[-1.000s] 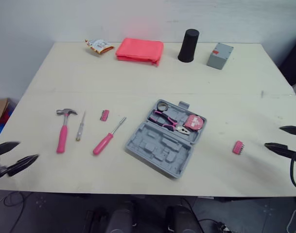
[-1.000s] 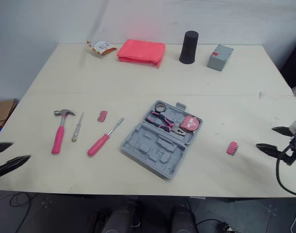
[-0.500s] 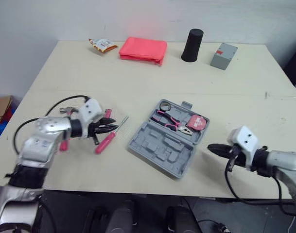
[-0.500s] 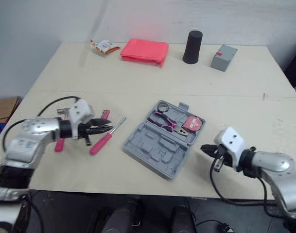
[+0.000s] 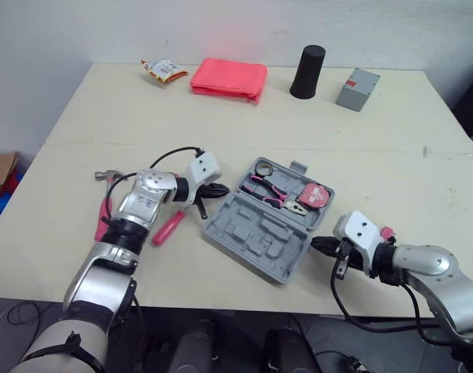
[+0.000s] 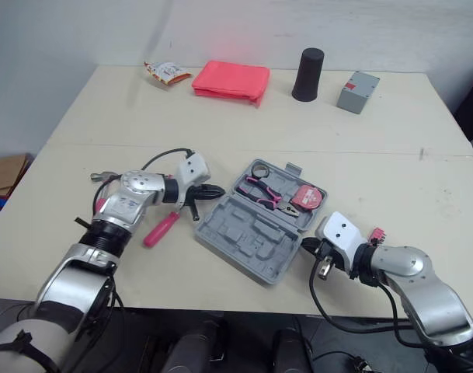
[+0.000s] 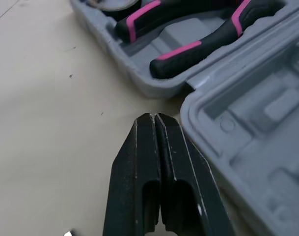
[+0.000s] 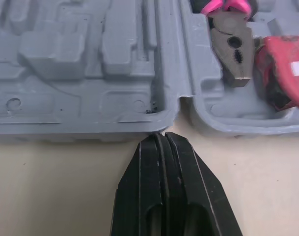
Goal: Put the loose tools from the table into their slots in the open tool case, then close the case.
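Observation:
The open grey tool case lies mid-table with pink-handled pliers and a red tape measure in its far half. My left gripper is shut and empty, its tips just off the case's left edge near the hinge. My right gripper is shut and empty, tips against the case's right edge. A pink screwdriver lies under my left forearm. The hammer shows partly behind that arm. A pink bit holder sits behind my right wrist.
Along the table's far edge lie a snack packet, a folded pink cloth, a black cup and a small grey box. Bare tabletop stretches between them and the case.
Both grippers, open at the table's sides a second ago, have shut. The left one moved right to the case's left edge; the right one moved left to its right edge.

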